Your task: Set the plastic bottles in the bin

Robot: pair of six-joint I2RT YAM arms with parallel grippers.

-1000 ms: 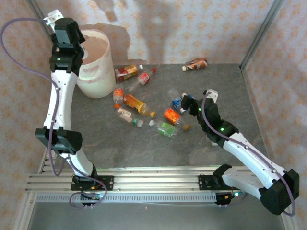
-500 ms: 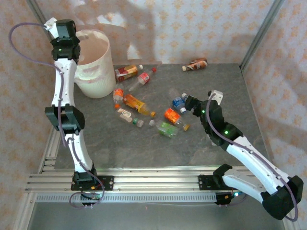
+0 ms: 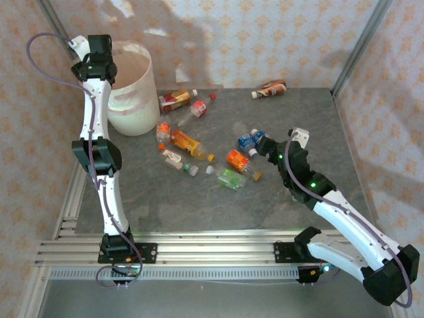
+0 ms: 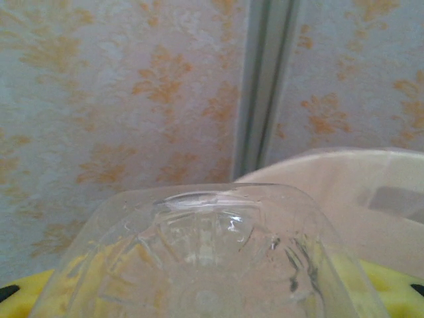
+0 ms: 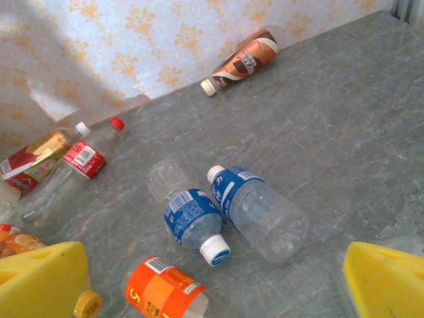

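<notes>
My left gripper (image 3: pixel 101 55) is raised at the back left rim of the bin (image 3: pixel 132 99), a big off-white bucket. It is opening around a clear plastic bottle (image 4: pixel 212 258), whose base sits between the yellow fingers (image 4: pixel 14 295); the bin's rim (image 4: pixel 351 173) lies just ahead on the right. My right gripper (image 3: pixel 266 147) hangs open well above the table. Between and ahead of its yellow fingers (image 5: pixel 40 278) lie two blue-labelled bottles (image 5: pixel 192 215) (image 5: pixel 262 209), side by side. An orange-labelled bottle (image 5: pixel 162 288) lies near its left finger.
More bottles lie scattered mid-table: a green one (image 3: pixel 230 177), an orange juice one (image 3: pixel 187 142), red-labelled ones (image 3: pixel 176 101) near the bin, and a brown one (image 3: pixel 273 87) against the back wall. Patterned walls and metal posts enclose the table.
The left arm has straightened and carried its bottle lower along the bin's rim. The right gripper has crept slightly away from the blue bottles, still open.
</notes>
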